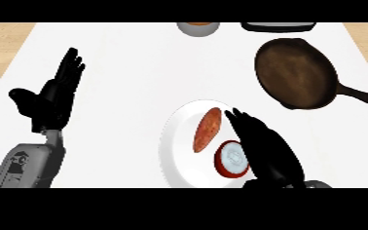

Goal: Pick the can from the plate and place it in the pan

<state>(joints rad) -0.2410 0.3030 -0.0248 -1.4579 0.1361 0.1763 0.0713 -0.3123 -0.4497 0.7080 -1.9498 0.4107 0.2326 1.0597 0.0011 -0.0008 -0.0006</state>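
Right hand hovering over plate, fingers straight, just beside can. Pan lying beyond plate. Left hand held up left of plate, fingers spread.

We see bright, even light on the white counter; shadows are faint, no glare, and edges look slightly soft.

We see the right hand covering the can's right side and part of the plate. At the far edge, a bowl and a dark object are cut off.
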